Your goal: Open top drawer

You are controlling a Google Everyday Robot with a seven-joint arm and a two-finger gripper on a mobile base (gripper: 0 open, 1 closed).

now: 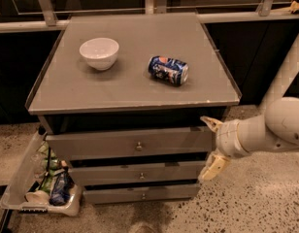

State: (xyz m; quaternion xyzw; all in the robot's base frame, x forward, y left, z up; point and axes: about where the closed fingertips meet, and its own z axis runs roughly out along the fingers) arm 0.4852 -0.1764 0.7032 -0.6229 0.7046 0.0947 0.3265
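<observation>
Your end effector [211, 145] hangs at the right end of the top drawer [115, 143], its two pale fingers [211, 123] spread wide and gripping nothing. One finger sits by the drawer front's upper right corner and the other lower, beside the right end of the middle drawer [120, 174]; whether either touches the fronts cannot be told. The white arm [278, 127] reaches in from your right. The top drawer is the widest of three grey fronts under the table [67, 93], with a small round knob [139, 146] at its centre and a dark gap between its upper edge and the table's top. The bottom drawer [140, 194] is the narrowest. On the table a white bowl [99, 53] stands upright at the left, well apart from a blue can [169, 70] lying on its side right of centre. A clear bin [23, 178] of bottles and packaging leans on the speckled floor [256, 203] at the table's left.
</observation>
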